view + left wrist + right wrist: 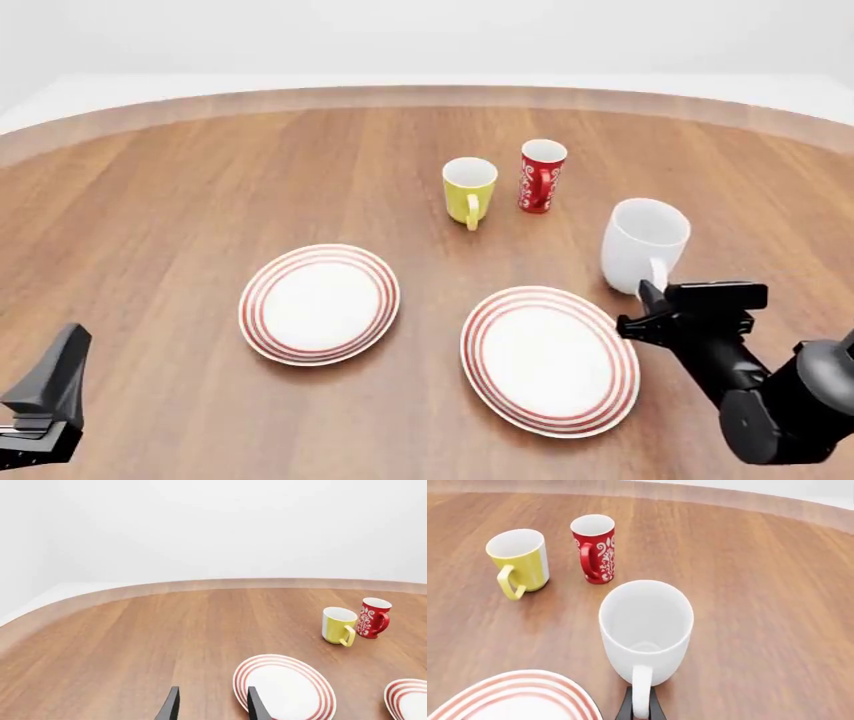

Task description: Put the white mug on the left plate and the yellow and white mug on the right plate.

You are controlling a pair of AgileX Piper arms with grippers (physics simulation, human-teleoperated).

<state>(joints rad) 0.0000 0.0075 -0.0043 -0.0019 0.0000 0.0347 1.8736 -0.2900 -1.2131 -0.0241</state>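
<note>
The white mug [645, 243] stands upright on the table, just beyond the right plate [550, 360], with its handle toward me. My right gripper [651, 302] is at that handle; in the right wrist view its fingers [625, 707] sit tight on either side of the handle of the white mug [646, 630]. The yellow and white mug [469, 190] stands farther back, near the middle. The left plate [320, 303] is bare. My left gripper [58, 375] is low at the near left, open and empty, with its fingers [171, 706] spread apart.
A red cup [541, 176] with white markings stands right beside the yellow mug and also shows in the right wrist view [595, 547]. The table's curved far edge [427, 97] runs across the back. The right arm's body [787, 400] fills the near right corner.
</note>
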